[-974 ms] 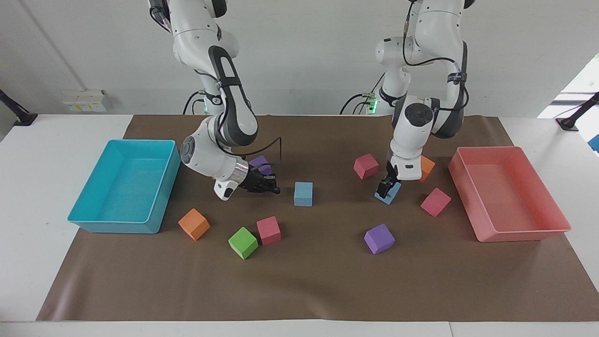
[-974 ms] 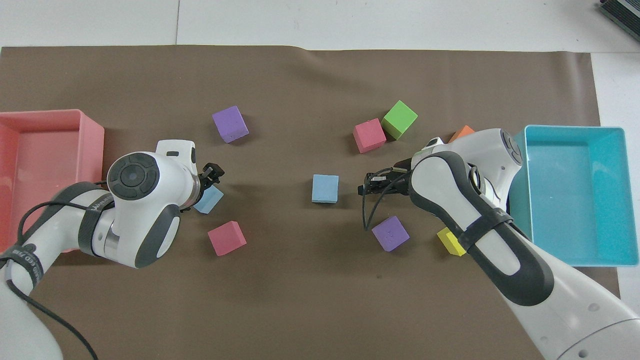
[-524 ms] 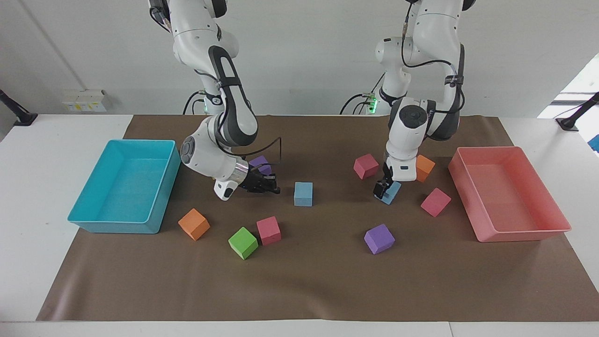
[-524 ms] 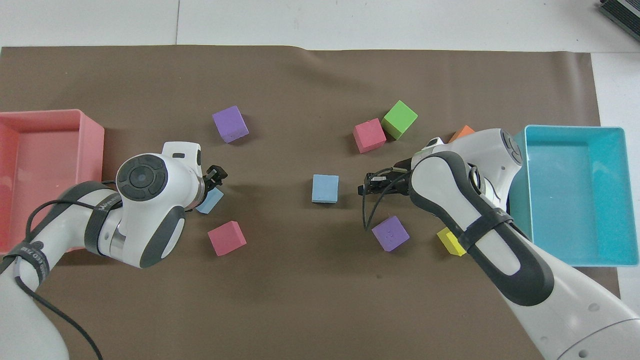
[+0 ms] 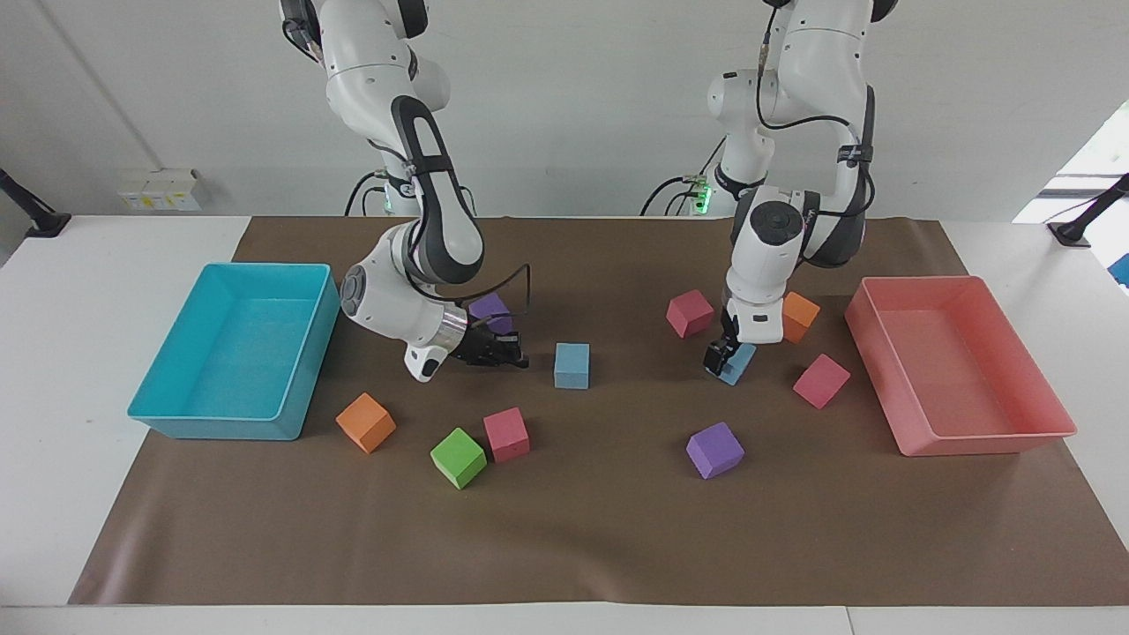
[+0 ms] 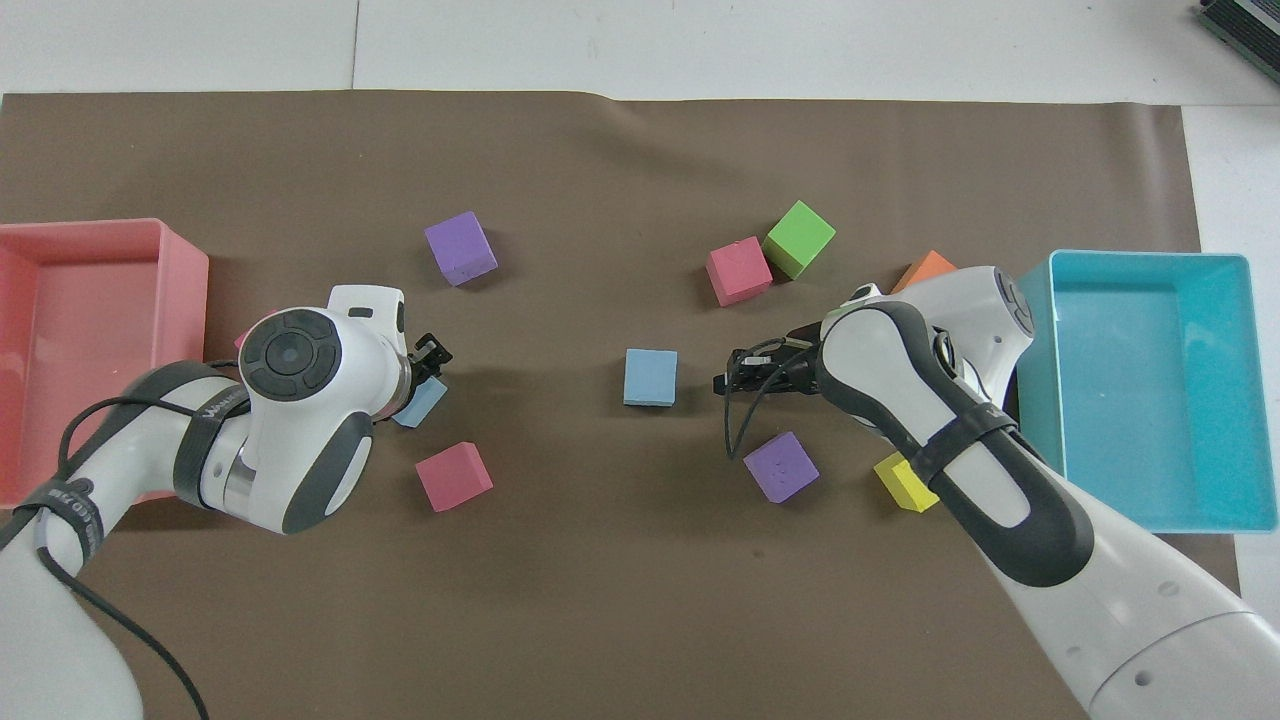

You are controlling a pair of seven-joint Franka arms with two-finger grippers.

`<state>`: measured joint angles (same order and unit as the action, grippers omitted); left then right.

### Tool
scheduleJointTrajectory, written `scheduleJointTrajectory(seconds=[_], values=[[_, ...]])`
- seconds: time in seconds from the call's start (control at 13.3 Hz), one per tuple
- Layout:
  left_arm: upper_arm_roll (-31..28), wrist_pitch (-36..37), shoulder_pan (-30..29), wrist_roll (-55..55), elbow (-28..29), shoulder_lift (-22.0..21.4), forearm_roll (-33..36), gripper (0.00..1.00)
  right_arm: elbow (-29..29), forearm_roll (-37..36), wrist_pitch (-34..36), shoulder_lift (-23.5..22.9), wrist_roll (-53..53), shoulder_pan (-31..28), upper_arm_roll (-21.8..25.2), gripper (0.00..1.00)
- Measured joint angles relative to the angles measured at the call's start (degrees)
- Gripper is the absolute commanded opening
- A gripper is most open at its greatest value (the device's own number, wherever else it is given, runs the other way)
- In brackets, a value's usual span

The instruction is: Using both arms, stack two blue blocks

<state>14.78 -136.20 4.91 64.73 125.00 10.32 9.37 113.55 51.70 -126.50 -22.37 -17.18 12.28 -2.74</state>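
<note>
Across the facing view, you first meet the turquoise tray (image 5: 231, 353) at the right arm's end of the brown mat (image 5: 582, 538). Next to it your right gripper (image 5: 510, 356) hangs low over the mat, pointing sideways at the first blue block (image 5: 571, 365); its fingers are drawn close together with nothing between them, and they stop just short of that block, which sits flat on the mat near the table's middle. A purple cube (image 5: 490, 311) lies nearer to the robots than the gripper, while an orange cube (image 5: 365, 422), a green cube (image 5: 458, 458) and a pink cube (image 5: 506, 434) lie farther from them. Moving on, you see your left gripper (image 5: 721, 356) pointing down with its fingers open over the second blue block (image 5: 739, 362), which is tilted, with one edge lifted off the mat. Around it sit another pink cube (image 5: 689, 313), a second orange cube (image 5: 800, 317), a third pink cube (image 5: 820, 380) and, farther from the robots, another purple cube (image 5: 714, 450). The pink tray (image 5: 961, 370) closes the row at the left arm's end.
</note>
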Motion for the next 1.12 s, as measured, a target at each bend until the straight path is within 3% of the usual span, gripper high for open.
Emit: scheduleJointTrajectory(seconds=[0.82,1.12], values=[[0.0,0.0,0.0,0.0,-0.4,0.0,0.4,0.53,-0.1,0.0,0.0,0.0,0.0,0.1,-0.2,0.0],[0.0,2.8,0.0,-0.8,-3.9,0.0,0.6,0.48,-0.1,0.0,-0.1,0.0,0.0,0.1,-0.2,0.0]])
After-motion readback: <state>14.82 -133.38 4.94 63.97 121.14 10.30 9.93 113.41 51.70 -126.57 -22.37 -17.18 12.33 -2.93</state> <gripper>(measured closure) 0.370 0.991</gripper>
